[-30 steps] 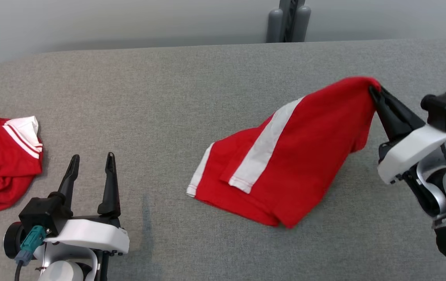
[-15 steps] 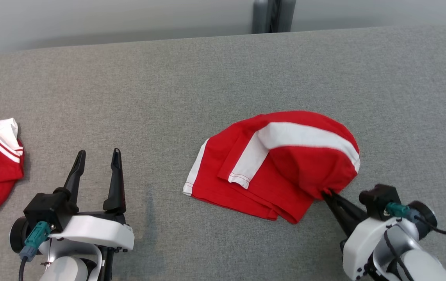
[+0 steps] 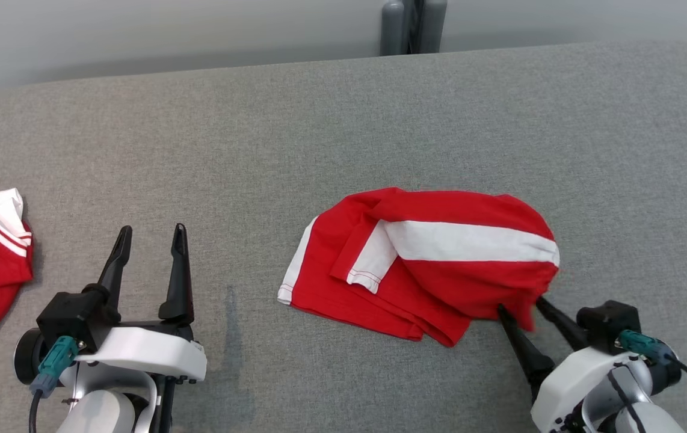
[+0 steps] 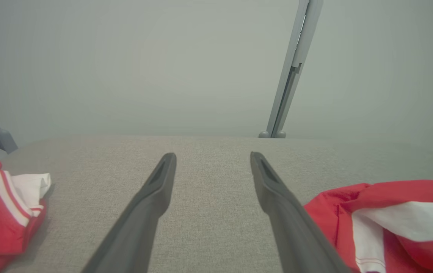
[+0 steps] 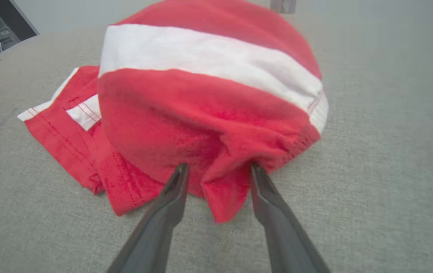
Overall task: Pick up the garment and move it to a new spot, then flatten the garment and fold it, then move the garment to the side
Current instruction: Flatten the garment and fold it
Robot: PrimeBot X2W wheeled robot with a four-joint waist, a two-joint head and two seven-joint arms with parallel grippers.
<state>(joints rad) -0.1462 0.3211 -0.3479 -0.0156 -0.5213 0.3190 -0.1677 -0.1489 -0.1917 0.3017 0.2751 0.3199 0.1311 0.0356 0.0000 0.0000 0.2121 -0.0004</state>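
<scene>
right gripper [image 3: 519, 305] sat parted astride the garment's [image 3: 440, 240] near hem, seemingly letting the fold lie; left gripper [image 3: 153, 228] gaped idle

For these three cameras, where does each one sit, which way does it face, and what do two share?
Head view: on the head, looking down at the table; left gripper and right gripper at the bottom.
Left wrist view: left wrist, looking along its open fingers across the table.
Right wrist view: right wrist, looking along its fingers at the red garment.
Shared: all three show that garment.
</scene>
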